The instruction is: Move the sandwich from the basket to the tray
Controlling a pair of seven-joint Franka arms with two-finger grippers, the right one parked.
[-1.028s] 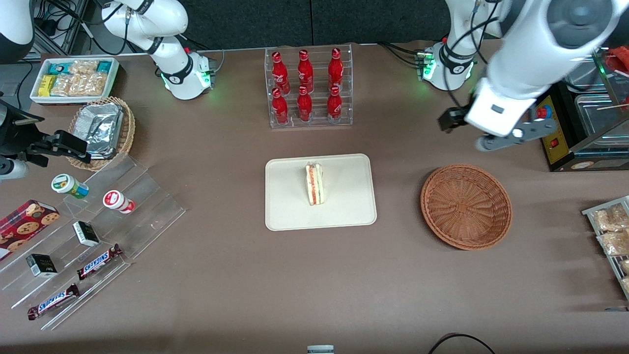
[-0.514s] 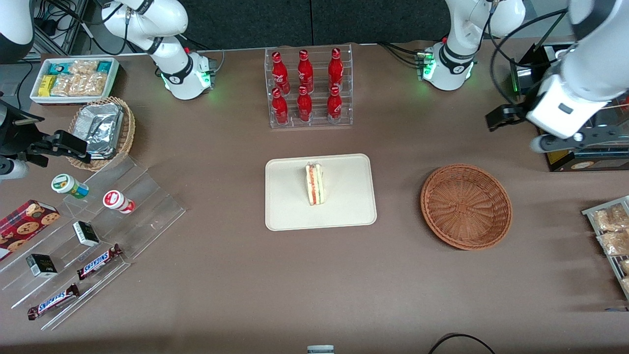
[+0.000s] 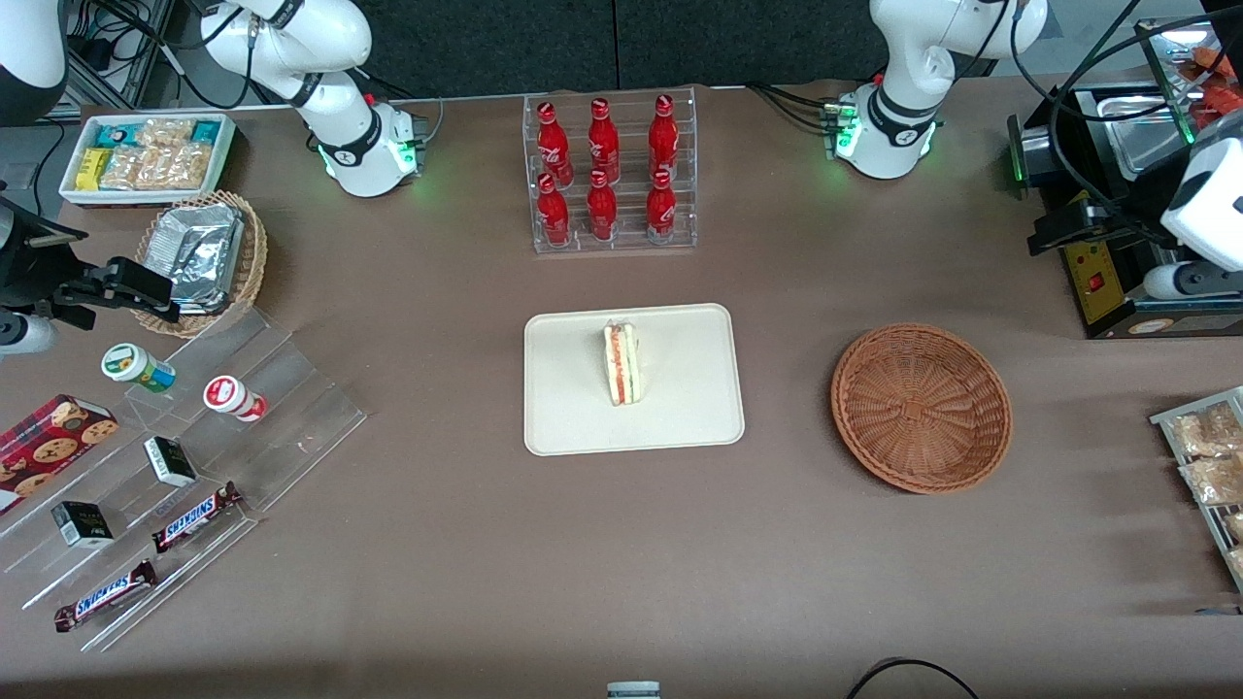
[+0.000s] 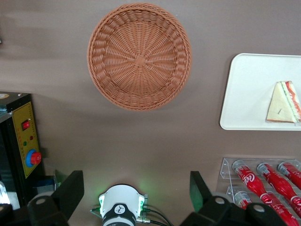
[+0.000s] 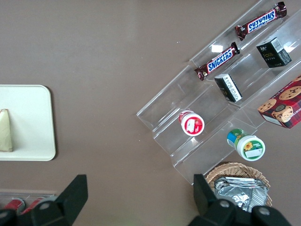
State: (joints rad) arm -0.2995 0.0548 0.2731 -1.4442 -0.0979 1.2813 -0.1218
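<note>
The sandwich (image 3: 621,363), a wrapped wedge with red and green filling, lies on the cream tray (image 3: 680,417) at the middle of the table. The reddish-brown wicker basket (image 3: 921,408) sits beside the tray toward the working arm's end, with nothing in it. My gripper (image 3: 1190,277) hangs high over the black control box, well away from the basket and farther from the front camera. In the left wrist view the gripper (image 4: 135,175) is open with nothing between its fingers, and the basket (image 4: 101,80), the tray (image 4: 244,94) and the sandwich (image 4: 281,103) all show.
A rack of red bottles (image 3: 608,175) stands farther from the front camera than the tray. A black control box (image 3: 1097,282) and a snack rack (image 3: 1204,456) sit at the working arm's end. A foil-packet basket (image 3: 199,257) and an acrylic shelf (image 3: 194,466) sit at the parked arm's end.
My gripper has swung away from above the basket's rim toward the working arm's end of the table, over the control box. The sandwich stays on the tray.
</note>
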